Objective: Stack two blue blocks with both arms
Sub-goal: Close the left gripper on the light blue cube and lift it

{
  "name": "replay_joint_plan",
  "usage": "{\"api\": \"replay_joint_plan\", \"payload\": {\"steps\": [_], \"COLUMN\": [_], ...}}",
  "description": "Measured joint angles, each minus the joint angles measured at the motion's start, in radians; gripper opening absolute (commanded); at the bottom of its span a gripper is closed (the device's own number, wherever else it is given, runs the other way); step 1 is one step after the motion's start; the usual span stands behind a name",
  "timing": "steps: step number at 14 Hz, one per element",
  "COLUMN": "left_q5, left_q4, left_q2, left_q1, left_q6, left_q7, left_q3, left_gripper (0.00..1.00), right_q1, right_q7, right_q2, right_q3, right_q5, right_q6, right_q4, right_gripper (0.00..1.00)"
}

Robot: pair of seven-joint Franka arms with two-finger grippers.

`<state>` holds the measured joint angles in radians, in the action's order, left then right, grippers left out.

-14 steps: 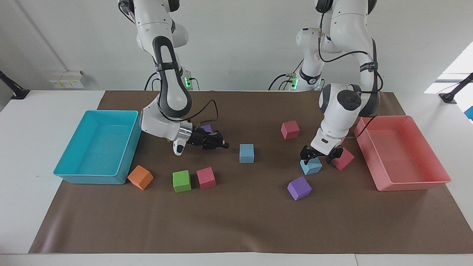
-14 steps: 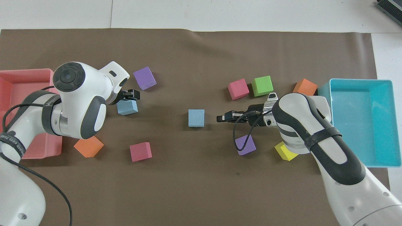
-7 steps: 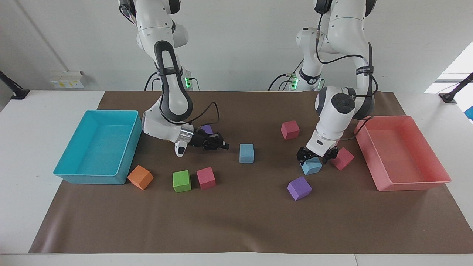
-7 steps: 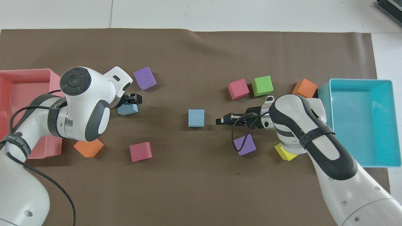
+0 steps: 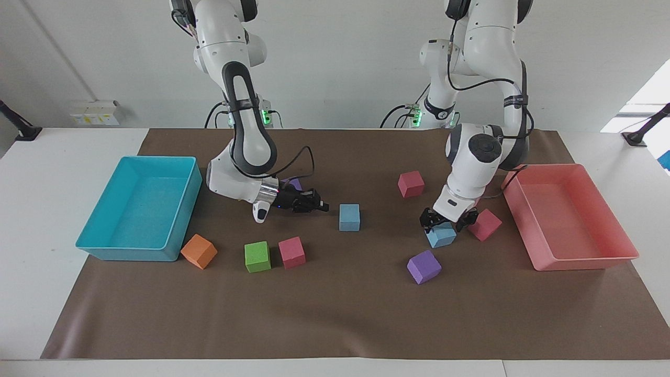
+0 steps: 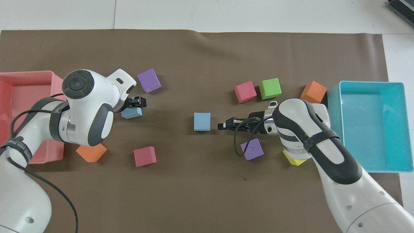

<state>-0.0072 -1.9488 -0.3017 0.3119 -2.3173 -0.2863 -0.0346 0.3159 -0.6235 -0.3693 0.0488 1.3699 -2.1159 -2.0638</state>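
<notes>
Two blue blocks apart on the tabletop point(image 5: 31, 173), one arm at each

We see the left arm point(image 5: 473, 157) reaching down toward its own end of the tabletop. Its jaws stand open, low over one blue block point(image 5: 440, 236), with a finger to either side of the block's top. We cannot tell whether they touch it. That block sits on the brown mat point(image 5: 335, 314), just beside a pink cube point(image 5: 484, 224) and near the pink tray point(image 5: 570, 256). The other blue block point(image 5: 349, 217) rests near the middle of the mat, well apart from the first. The right arm point(image 5: 246, 141) holds its jaws closed and empty, slanting down and low over the mat. They point at this middle block, with a small gap between.
</notes>
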Motion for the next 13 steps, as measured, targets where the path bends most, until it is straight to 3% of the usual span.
{"api": "replay_joint_plan", "payload": {"steps": [6,8,13], "left_q5": [0.0,0.0,0.0], "left_q4": [-0.01,-0.013,-0.02], "left_q2": [0.0,0.0,0.002], "left_q1": [0.0,0.0,0.003], "left_q6": [-0.001,-0.001,-0.001], "left_q7": [-0.004,-0.012,-0.053], "left_q3": [0.0,0.0,0.002], "left_gripper": [1.0,0.73,0.25], "right_q1": [0.008,0.009,0.013], "right_q7": [0.0,-0.005,-0.041], "right_q2": [0.0,-0.001,-0.003], "right_q3": [0.0,0.0,0.0], "right_q5": [0.0,0.0,0.0], "right_q6": [-0.008,-0.011,-0.051], "right_q4": [0.0,0.0,0.001], "right_gripper": [0.0,0.0,0.0]}}
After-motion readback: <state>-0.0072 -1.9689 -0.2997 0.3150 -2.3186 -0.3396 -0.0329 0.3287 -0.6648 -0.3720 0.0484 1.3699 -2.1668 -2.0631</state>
